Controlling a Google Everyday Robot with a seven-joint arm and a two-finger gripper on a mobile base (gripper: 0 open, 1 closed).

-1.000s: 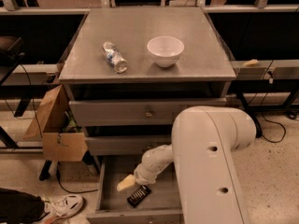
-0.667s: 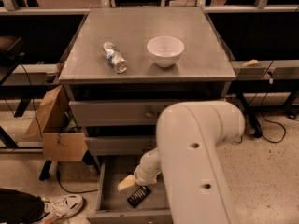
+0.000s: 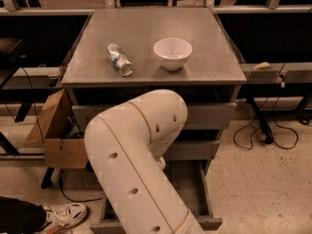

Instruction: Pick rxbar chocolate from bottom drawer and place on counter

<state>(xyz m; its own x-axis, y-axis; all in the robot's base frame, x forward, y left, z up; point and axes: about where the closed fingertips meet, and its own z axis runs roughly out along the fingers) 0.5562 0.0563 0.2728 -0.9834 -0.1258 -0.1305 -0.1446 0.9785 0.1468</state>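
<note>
Room: a workshop floor of pale speckled flooring (image 3: 263, 189), dark benches behind and to both sides, and loose cables (image 3: 265, 135) trailing at the right. An open cardboard box (image 3: 58, 135) stands against the cabinet's left side, and a white shoe (image 3: 66, 214) enters at the lower left, its wearer cut off by the frame edge.

Surface: the counter (image 3: 204, 57) is matte grey. On it a silver and blue can lies on its side, left of centre. A white bowl (image 3: 172, 53) stands upright just to its right, apart from it.

Obstructions: the cream arm (image 3: 131, 150) fills the lower middle of the view and runs out of frame at the bottom. It covers most of the bottom drawer (image 3: 192, 184), which stands pulled out; only a strip of grey interior and the right wall show. The two shallower drawers above are shut as far as their visible right parts show (knobs hidden by the arm).

Gripper: not visible. It lies somewhere behind the arm, toward the bottom drawer; whether spread or closed cannot be told.

Rxbar chocolate: not to be made out; it is either behind the arm or out of sight
</note>
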